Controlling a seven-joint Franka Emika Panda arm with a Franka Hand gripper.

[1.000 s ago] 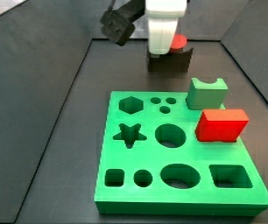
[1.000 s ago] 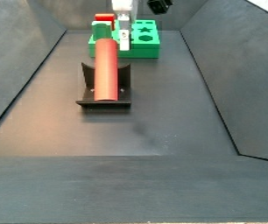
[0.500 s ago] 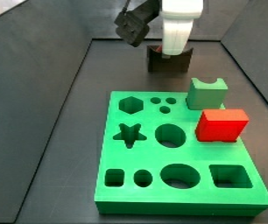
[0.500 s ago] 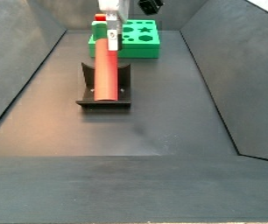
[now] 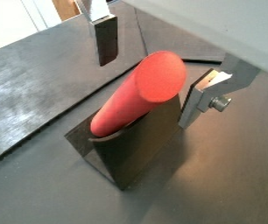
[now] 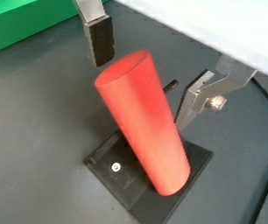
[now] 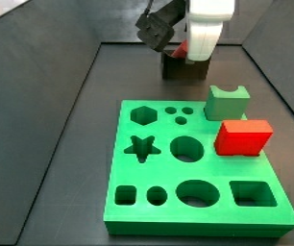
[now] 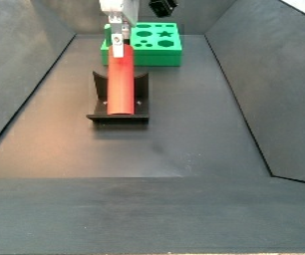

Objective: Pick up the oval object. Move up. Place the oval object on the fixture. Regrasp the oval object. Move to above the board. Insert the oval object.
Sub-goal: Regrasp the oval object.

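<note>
1. Wrist views are both showing the gripper (image 6: 151, 68) with its jaws standing wide and holding nothing; one silver finger (image 5: 105, 33) and the opposite finger (image 6: 202, 96) are flanking the upper end of the oval object (image 6: 144, 124) without touching it.

2. That salmon-red peg (image 5: 134, 93) is lying in the curved notch of the fixture (image 5: 148, 149), one end between the jaws and the other reaching away beyond them; a side view is showing the peg (image 8: 121, 81) resting along the dark block (image 8: 118, 113).

3. Judging by this, the placing step looks done and the regrasp is in hand: the next move is calling for the jaws to settle lower around the peg's near end and close squarely on its flanks, so it is not twisting in the notch.

4. After that, the board (image 7: 201, 169) is waiting well apart from the jaws, its oval hole (image 7: 188, 148) open; a red cube (image 7: 245, 136) and a light green notched block (image 7: 227, 102) are sitting on it.

5. Dark matte flooring (image 8: 182, 139) is lying beneath, with sloped dark walls (image 8: 242, 80) enclosing the workspace.
</note>
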